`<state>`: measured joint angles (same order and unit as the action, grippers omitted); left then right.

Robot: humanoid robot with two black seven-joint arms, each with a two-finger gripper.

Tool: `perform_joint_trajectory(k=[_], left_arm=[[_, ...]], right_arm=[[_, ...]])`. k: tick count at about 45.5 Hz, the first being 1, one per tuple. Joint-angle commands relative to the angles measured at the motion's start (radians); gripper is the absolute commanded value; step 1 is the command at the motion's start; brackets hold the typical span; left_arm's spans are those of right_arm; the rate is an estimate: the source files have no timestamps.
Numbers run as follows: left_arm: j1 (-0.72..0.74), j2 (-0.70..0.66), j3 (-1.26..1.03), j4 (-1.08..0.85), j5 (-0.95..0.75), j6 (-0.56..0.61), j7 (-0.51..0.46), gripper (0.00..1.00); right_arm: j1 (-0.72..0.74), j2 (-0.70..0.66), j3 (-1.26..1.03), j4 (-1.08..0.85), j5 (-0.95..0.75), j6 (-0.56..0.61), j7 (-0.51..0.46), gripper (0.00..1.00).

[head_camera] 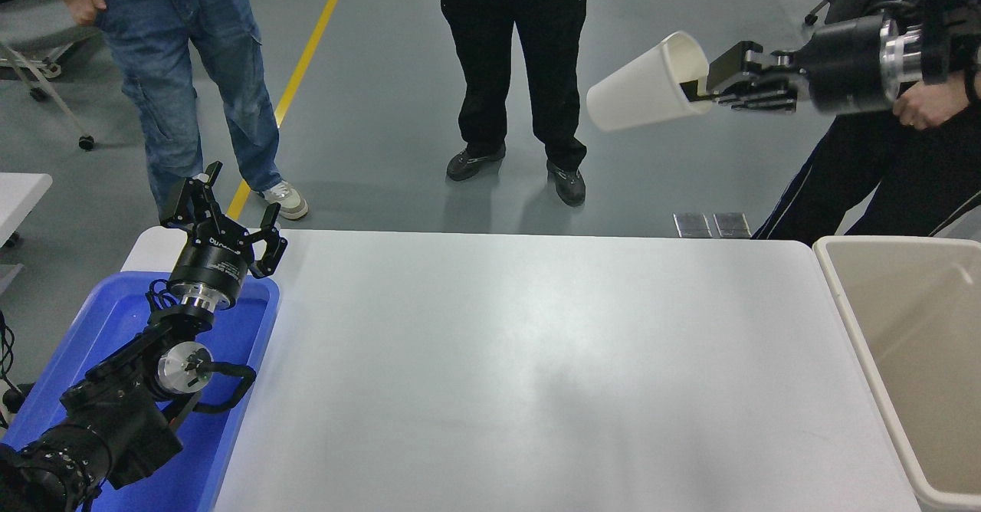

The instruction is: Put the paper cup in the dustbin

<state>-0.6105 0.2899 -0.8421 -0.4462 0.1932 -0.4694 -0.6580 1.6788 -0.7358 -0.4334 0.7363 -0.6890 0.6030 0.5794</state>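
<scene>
The right gripper (701, 89) holds the cup (647, 83) by its rim, one finger inside the mouth and one outside. The cup lies nearly on its side in the air, high above the far edge of the table (536, 359), mouth toward the gripper. The dustbin (843, 297) stands at the table's right end, well apart from the cup, below and to its right. A person in black trousers (510, 60) stands beyond the table, just left of the cup. Another person's hand (923, 106) is close beside the right arm. A third person in jeans (191, 75) stands at far left. The left gripper (222, 209) is parked over the blue tray (107, 328), fingers spread wide.
</scene>
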Motion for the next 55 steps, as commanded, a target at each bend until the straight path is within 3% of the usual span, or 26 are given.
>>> perform_joint_trajectory(k=[1, 16, 30, 55], left_arm=[[0.0, 0.0, 0.0, 0.0, 0.0, 0.0, 0.0, 1.0], [0.0, 0.0, 0.0, 0.0, 0.0, 0.0, 0.0, 1.0], [0.0, 0.0, 0.0, 0.0, 0.0, 0.0, 0.0, 1.0], [0.0, 0.0, 0.0, 0.0, 0.0, 0.0, 0.0, 1.0]], right_arm=[[-0.102, -0.045, 0.005, -0.212, 0.063, 0.003, -0.001, 0.0], [-0.353, -0.028, 0.005, -0.624, 0.152, -0.008, -0.006, 0.0], [-0.557, -0.017, 0.005, -0.778, 0.198, -0.072, -0.024, 0.0], [-0.798, 0.035, 0.012, -0.785, 0.318, -0.356, -0.403, 0.0]])
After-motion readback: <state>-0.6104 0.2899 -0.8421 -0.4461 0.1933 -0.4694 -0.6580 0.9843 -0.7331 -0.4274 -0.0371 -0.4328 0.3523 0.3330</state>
